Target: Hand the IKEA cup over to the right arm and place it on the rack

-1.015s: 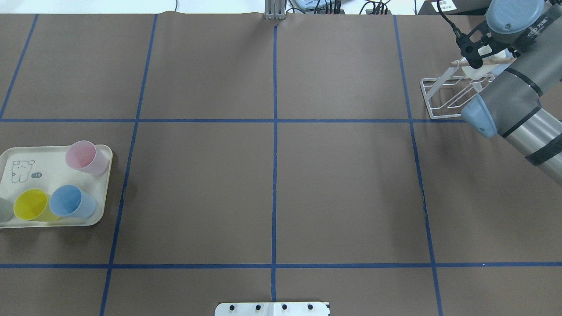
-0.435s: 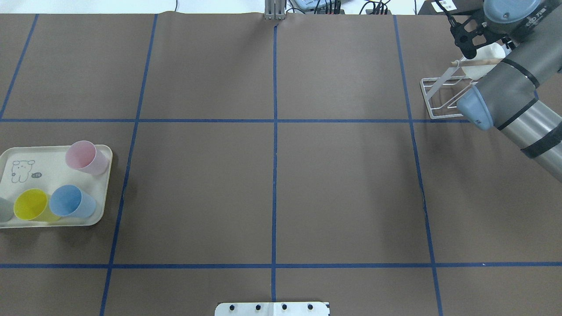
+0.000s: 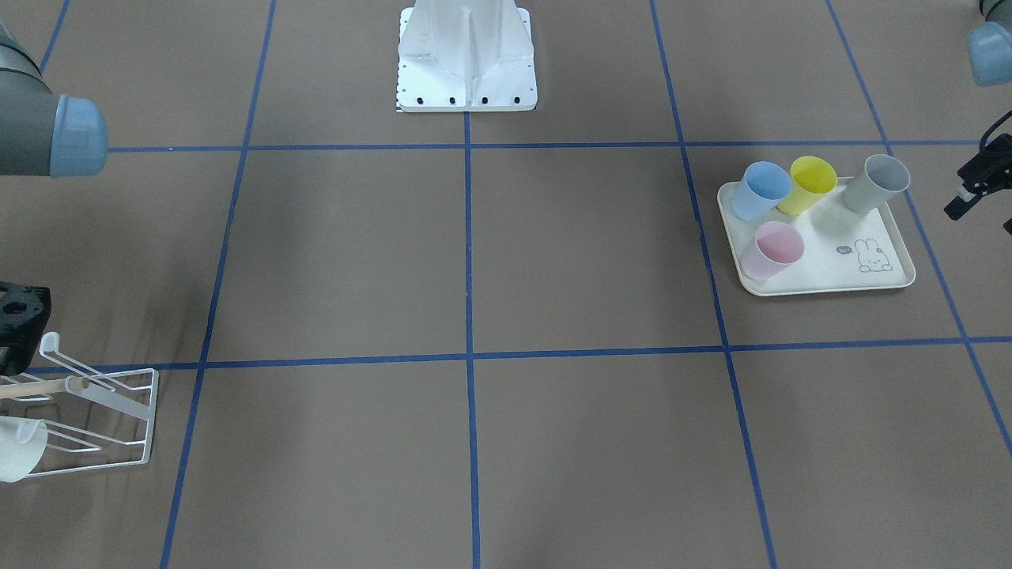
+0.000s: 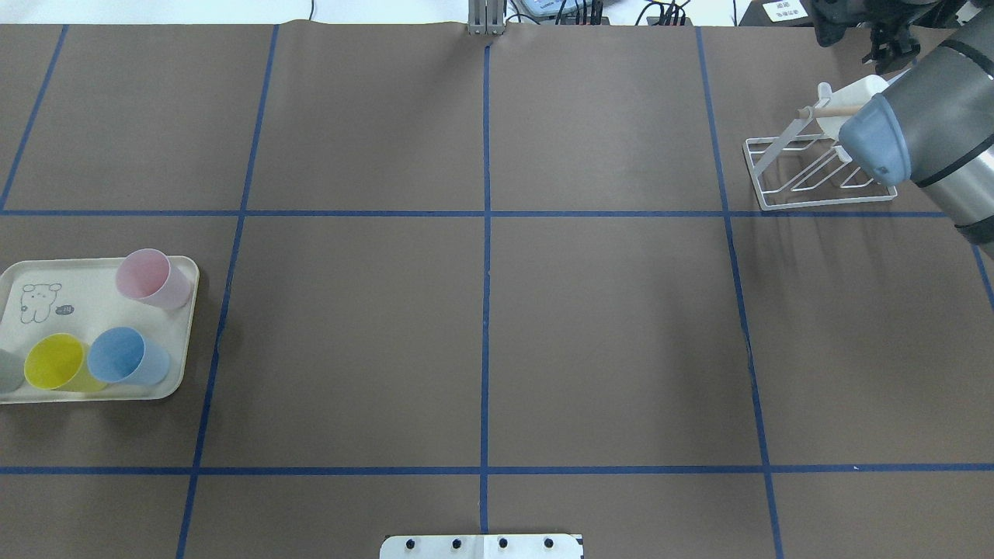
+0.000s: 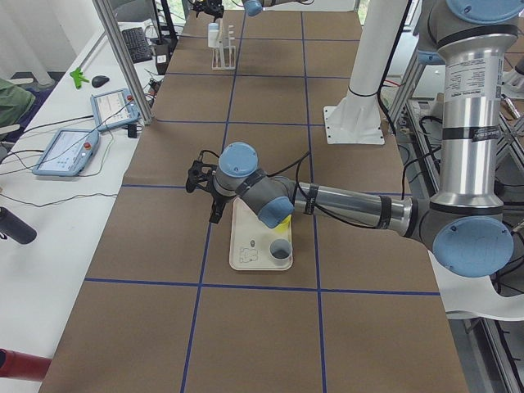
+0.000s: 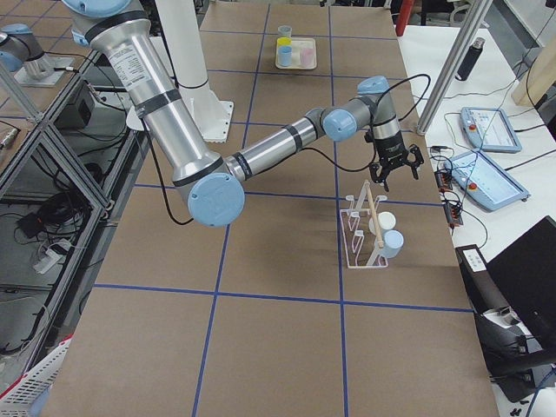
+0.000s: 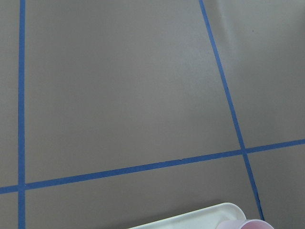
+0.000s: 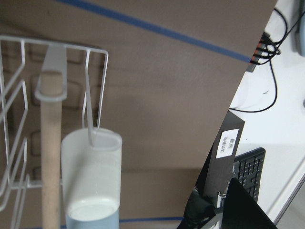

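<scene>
A white cup [image 4: 858, 92] hangs on a prong of the white wire rack [image 4: 823, 204], beside its wooden dowel [image 4: 827, 111]. In the right wrist view the cup [image 8: 90, 171] sits mouth-first over a prong, with something light blue just behind it. The exterior right view shows a white cup [image 6: 382, 223] and a light-blue cup [image 6: 393, 242] on the rack [image 6: 360, 239]. My right gripper [image 4: 858, 35] stands open beyond the rack, apart from the cup. My left gripper [image 3: 971, 194] is open and holds nothing, just outside the tray [image 3: 870, 278].
The cream tray [image 4: 74, 283] at my left carries a pink cup [image 4: 151, 278], a yellow cup [image 4: 58, 363], a blue cup [image 4: 124, 355] and a grey cup [image 3: 877, 182]. The right forearm [image 4: 940, 124] hangs over part of the rack. Cables and a black labelled object [image 4: 784, 11] lie past the table's far edge.
My right gripper, close around the white cup a second ago, has drawn away toward the far edge. The cup stays on the rack. The tray and its cups have not moved.
</scene>
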